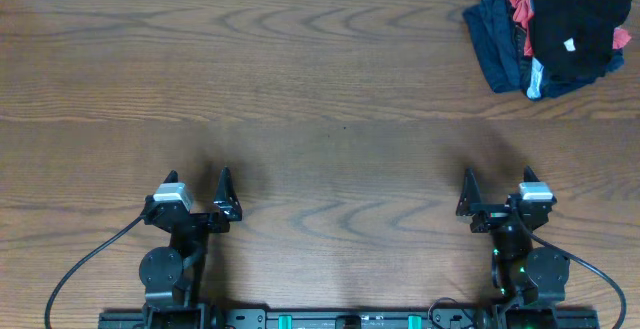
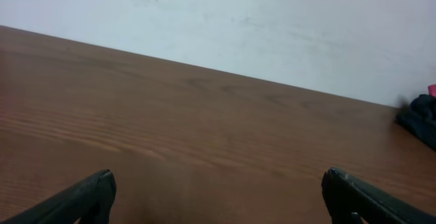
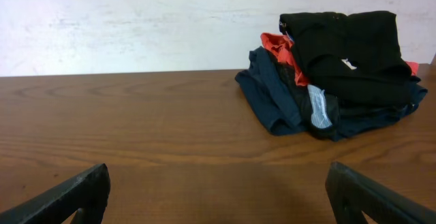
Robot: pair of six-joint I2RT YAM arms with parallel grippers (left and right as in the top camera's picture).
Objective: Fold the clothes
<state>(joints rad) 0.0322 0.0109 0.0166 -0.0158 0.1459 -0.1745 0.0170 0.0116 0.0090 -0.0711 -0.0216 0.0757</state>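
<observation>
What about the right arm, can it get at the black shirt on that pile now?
Probably yes. The black shirt lies uncovered on top of the pile, and nothing stands on the table between it and the open right gripper. It sits at the far corner, so reach could be tight.

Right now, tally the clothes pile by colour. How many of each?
black shirt: 1, on top, white tag showing
red garment: 1, poking out beneath it
navy mass: 1 visible, possibly several pieces, can't separate them
pale striped patch: 1, near the front edge
Total: 4 colour groups, all in one pile.
</observation>
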